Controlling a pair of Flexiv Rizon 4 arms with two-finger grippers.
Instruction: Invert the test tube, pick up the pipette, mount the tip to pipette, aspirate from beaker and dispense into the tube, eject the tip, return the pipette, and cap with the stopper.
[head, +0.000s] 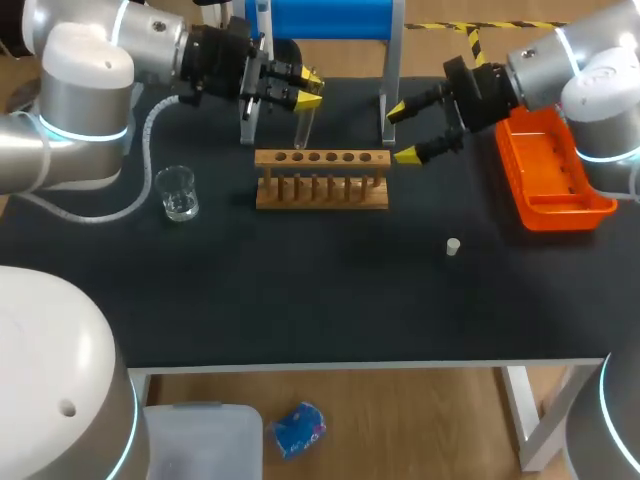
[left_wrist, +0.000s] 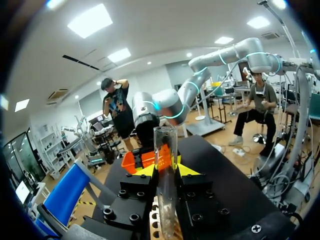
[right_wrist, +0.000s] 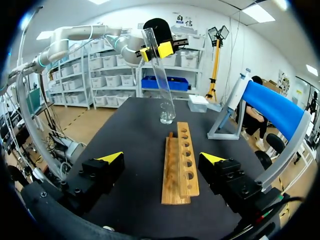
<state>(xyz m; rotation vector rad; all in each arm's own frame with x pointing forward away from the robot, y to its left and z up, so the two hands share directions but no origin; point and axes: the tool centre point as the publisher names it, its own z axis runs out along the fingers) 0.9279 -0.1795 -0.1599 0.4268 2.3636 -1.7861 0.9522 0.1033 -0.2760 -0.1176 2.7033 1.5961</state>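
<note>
Head view. Holds the test tube (head: 303, 128) in the left gripper (head: 303, 92), fingers pressed on its upper part from both sides, the glass hanging over the left end of the wooden rack (head: 322, 190); cannot tell whether its lower end touches the wood. Spreads the right gripper (head: 402, 132) wide at two o'clock of the rack, grasping nothing, the lower yellow tip just beside the rack's right end. Sees the beaker (head: 178, 193) upright at nine o'clock of the rack, a little apart from it on the black table (head: 300, 300). Sees the small white stopper (head: 453, 246) at four o'clock of the rack, lying by itself. Sees the orange tray (head: 555, 180) at three o'clock, past the right gripper, and a blue stand (head: 330, 15) on metal legs at twelve o'clock, behind the rack.

Left wrist view. Clamps the test tube (left_wrist: 165, 150) between the two fingers (left_wrist: 144, 171), the glass running straight out at twelve o'clock from them. Glimpses a strip of the rack (left_wrist: 156, 222) under the fingers, the orange tray (left_wrist: 142, 160) ahead past the tips, and the right arm (left_wrist: 165, 105) beyond that.

Right wrist view. Holds the right gripper's fingers (right_wrist: 111, 158) far apart, with only table and the near end of the rack (right_wrist: 181, 165) between them; the rack runs away at twelve o'clock. Sees the test tube (right_wrist: 161, 85) tilted beyond the rack's far end, gripped near its upper end by the left gripper (right_wrist: 157, 50), its lower end in front of the beaker (right_wrist: 166, 118). Sees the blue stand (right_wrist: 272, 107) at two o'clock of the rack.
</note>
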